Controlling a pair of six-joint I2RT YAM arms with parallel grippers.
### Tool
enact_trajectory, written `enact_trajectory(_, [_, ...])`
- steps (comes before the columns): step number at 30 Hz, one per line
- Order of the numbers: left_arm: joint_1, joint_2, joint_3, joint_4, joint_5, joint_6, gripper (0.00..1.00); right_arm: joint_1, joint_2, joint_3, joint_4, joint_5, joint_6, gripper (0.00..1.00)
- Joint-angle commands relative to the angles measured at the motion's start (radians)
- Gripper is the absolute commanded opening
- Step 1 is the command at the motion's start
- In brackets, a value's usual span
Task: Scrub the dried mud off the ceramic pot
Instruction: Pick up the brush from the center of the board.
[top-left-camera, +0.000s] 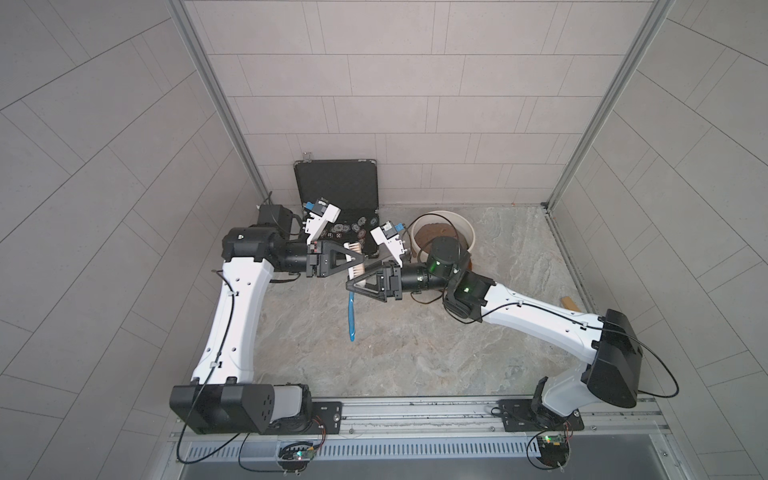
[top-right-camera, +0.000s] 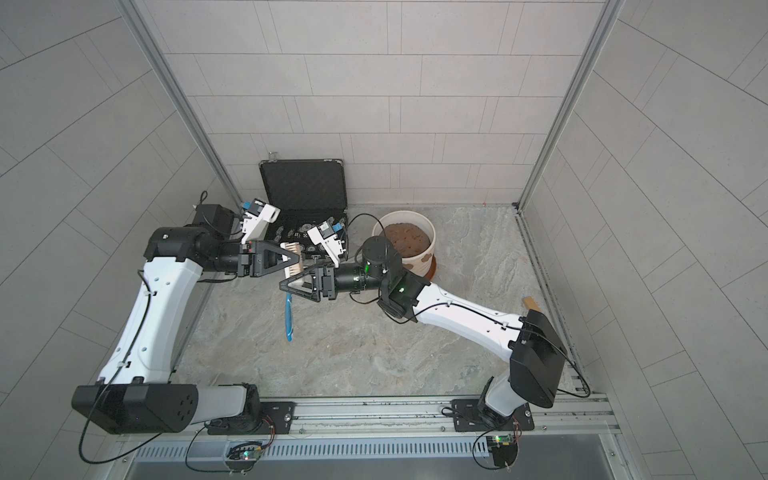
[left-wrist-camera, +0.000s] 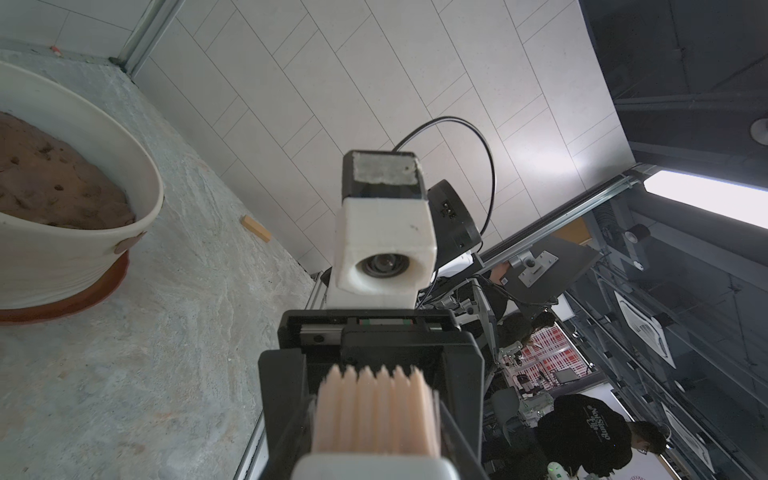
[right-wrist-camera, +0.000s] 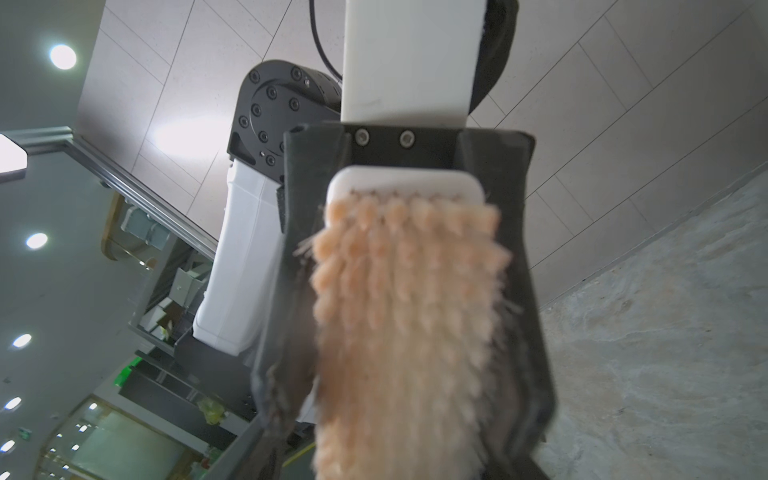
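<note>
floor (top-right-camera: 332, 353): pot (top-right-camera: 403, 214) beyond right end effector (top-right-camera: 286, 286)

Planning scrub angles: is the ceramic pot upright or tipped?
Upright: the ceramic pot stands rim-up on its saucer, with the soil still inside, in both top views.

One cream-white ribbed ceramic pot (top-right-camera: 403, 214); one reddish-brown round saucer (top-right-camera: 432, 271); one blue-handled peach-bristled brush (top-right-camera: 289, 316); one open black case (top-right-camera: 303, 183); one wooden block (top-right-camera: 532, 303).

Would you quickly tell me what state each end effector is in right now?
Left end effector: closed on the brush.
Right end effector: open, loosely flanking the same brush.
</note>
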Motion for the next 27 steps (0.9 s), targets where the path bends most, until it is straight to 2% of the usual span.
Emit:
enact_trajectory(1, [0.005, -0.003, -0.014, 0.108, -0.047, -0.134, 0.24, 0.001, -0.035, -0.004, -0.115, 0.122, -0.049, 0.85])
enact_trajectory(4, [0.006, -0.009, -0.036, 0.248, -0.215, -0.332, 0.25, 0.001, -0.07, -0.014, -0.233, 0.236, -0.105, 0.92])
enact_trajectory(8, [0.006, -0.007, -0.08, 0.398, -0.648, -0.607, 0.26, 0.013, -0.102, -0.017, -0.418, 0.419, -0.154, 0.94])
enact_trajectory(10, [0.005, 0.004, -0.088, 0.413, -0.824, -0.712, 0.27, 0.015, -0.098, -0.011, -0.518, 0.518, -0.132, 0.94])
enact_trajectory(12, [0.005, 0.019, -0.087, 0.41, -0.946, -0.789, 0.27, 0.016, -0.08, 0.0, -0.608, 0.58, -0.125, 0.94])
enact_trajectory(16, [0.004, 0.037, -0.078, 0.393, -1.118, -0.891, 0.27, 0.067, -0.009, 0.116, -0.848, 0.742, -0.206, 0.91])
enact_trajectory(19, [0.004, 0.048, -0.072, 0.368, -1.257, -0.969, 0.27, 0.153, 0.082, 0.308, -1.057, 0.9, -0.281, 0.91])
enact_trajectory(21, [0.004, 0.073, -0.05, 0.326, -1.315, -1.021, 0.27, 0.184, 0.146, 0.41, -1.138, 0.922, -0.319, 0.92])
enact_trajectory(24, [0.004, 0.105, -0.03, 0.283, -1.336, -1.081, 0.27, 0.217, 0.178, 0.413, -1.087, 0.924, -0.382, 0.92])
enact_trajectory(27, [0.003, 0.123, -0.033, 0.269, -1.321, -1.123, 0.26, 0.229, 0.149, 0.339, -0.961, 0.894, -0.471, 0.92])
